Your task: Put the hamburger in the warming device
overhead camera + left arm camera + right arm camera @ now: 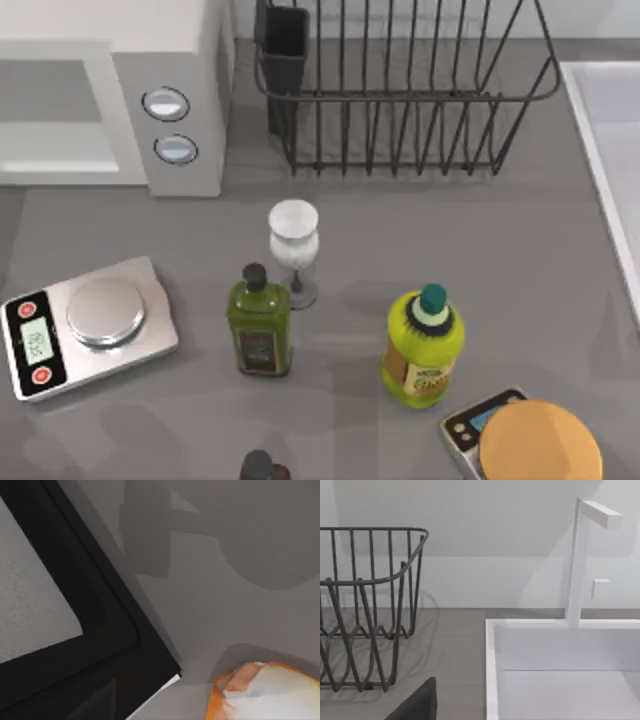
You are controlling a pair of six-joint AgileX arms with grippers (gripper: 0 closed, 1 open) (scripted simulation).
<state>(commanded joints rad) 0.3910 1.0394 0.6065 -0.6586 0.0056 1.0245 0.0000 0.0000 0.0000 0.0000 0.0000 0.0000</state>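
The round tan plate [540,441] sits on a small black kitchen scale [462,430] at the table's near right, probably as staged, well apart from the boxy white microwave [180,110] at far left. Neither pincer's state can be told. Bottle labels are unreadable.

A rendered kitchen counter.
Microwave [120,95], wire dish rack [400,90], white sink [560,670] with faucet [580,560], kitchen scale [85,325].

Top view overhead; right wrist, low, shares dish rack [400,90] [365,610].
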